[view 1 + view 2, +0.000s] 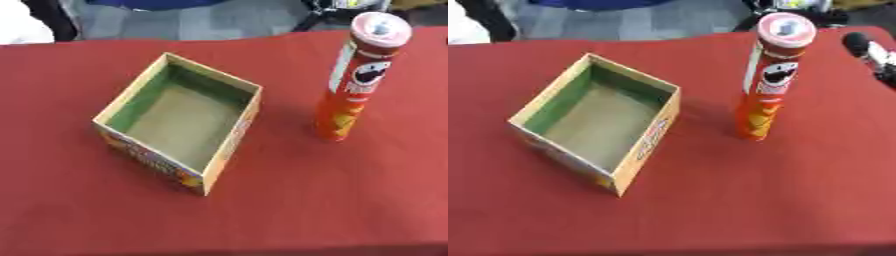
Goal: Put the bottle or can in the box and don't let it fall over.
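Standing upright on your red table (289,210), the can (354,82) sits right of the open box (179,120), apart from it, while only the right eye view catches your right robot hand (870,56) at the edge, cut off, grip state unreadable.

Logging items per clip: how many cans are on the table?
1. The can stands upright on the red table, right of the open box, apart from it. Nothing seems hidden.
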Controlling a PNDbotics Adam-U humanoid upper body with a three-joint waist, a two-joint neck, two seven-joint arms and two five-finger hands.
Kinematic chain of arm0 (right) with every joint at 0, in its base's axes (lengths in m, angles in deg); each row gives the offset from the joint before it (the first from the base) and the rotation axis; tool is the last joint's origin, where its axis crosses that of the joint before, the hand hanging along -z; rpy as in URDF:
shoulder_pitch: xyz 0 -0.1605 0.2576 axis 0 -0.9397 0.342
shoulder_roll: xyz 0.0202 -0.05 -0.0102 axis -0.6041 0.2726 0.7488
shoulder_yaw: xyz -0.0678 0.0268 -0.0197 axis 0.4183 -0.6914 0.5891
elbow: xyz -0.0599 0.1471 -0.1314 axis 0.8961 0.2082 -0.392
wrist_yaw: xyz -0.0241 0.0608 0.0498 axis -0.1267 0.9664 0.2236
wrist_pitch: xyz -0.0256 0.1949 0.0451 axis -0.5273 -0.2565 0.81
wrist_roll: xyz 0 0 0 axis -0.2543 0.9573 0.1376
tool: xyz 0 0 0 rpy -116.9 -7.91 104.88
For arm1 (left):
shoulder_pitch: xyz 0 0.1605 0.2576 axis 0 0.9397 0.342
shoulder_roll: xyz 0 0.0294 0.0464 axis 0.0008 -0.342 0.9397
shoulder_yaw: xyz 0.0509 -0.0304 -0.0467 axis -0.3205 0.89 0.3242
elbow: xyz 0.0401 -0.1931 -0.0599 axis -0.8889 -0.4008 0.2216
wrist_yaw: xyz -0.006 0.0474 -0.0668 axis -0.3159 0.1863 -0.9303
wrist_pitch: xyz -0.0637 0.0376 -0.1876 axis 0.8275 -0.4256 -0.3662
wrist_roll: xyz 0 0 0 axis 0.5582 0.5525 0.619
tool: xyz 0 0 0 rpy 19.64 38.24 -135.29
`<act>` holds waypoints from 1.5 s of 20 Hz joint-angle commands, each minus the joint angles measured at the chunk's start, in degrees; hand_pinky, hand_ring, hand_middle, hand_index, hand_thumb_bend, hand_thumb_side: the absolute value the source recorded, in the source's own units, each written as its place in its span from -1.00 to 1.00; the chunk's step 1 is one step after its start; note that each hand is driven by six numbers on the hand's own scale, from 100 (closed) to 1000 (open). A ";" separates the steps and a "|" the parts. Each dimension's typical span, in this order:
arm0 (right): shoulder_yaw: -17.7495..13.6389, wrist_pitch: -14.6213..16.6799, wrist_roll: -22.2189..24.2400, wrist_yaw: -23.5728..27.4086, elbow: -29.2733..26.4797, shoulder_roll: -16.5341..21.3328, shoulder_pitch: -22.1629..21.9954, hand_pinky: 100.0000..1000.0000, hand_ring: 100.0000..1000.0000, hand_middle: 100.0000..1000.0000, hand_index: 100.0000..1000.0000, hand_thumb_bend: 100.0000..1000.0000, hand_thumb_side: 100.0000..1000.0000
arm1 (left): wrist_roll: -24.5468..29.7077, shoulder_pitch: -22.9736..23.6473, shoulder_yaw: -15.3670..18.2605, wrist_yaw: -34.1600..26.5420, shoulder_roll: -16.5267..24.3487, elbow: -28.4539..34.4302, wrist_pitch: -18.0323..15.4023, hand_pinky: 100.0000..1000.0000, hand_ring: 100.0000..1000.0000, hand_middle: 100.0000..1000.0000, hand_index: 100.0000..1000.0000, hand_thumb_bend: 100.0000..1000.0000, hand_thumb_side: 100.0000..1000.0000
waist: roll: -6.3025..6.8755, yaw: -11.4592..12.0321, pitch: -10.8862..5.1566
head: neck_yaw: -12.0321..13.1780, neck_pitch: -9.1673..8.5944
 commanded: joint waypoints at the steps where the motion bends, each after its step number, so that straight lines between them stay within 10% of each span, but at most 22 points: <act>1: -0.64 0.08 -0.06 -0.04 -0.53 1.90 0.46 0.34 0.20 0.50 0.52 1.00 -0.02 | -0.22 -0.15 0.63 0.36 1.70 0.79 -0.04 0.36 0.55 0.45 0.52 -0.22 0.46 | -0.11 0.07 -0.85 | -0.06 -0.45; 30: 2.20 3.15 15.35 -1.17 0.23 1.80 -2.73 0.37 0.34 0.64 0.65 1.00 -0.02 | -0.05 -0.02 0.47 0.31 1.67 0.62 -0.01 0.36 0.55 0.45 0.52 -0.22 0.47 | 0.48 -0.48 -0.67 | -0.61 -0.64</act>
